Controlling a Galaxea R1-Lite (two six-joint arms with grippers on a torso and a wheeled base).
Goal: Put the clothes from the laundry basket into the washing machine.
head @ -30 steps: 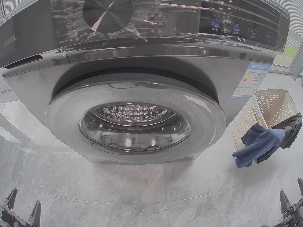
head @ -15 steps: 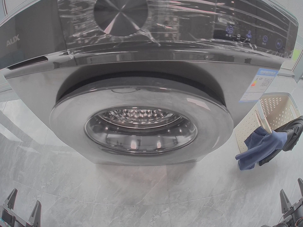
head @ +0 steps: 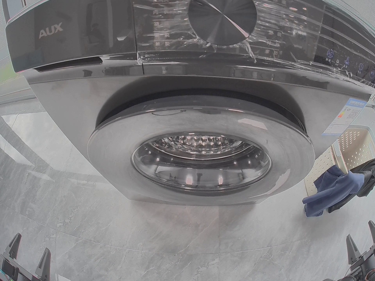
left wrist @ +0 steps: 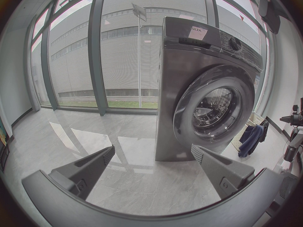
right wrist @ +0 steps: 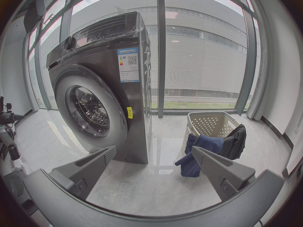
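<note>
Clothes (head: 332,188) drape over the laundry basket (head: 353,149), well apart from the right tool (head: 359,231).

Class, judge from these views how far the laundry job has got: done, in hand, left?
Done: nothing; the washing machine door is shut. In hand: nothing; left gripper and right gripper are open, empty. Left: open the door, load the blue garment and black garment draped over the laundry basket rim.

The grey washing machine (head: 203,110) stands before me, its round glass door shut and the steel drum showing through. Near it on my right, the pale perforated laundry basket (right wrist: 208,125) sits upright on the floor. A blue garment (right wrist: 205,144) and a black garment (right wrist: 236,142) hang over its rim.
</note>
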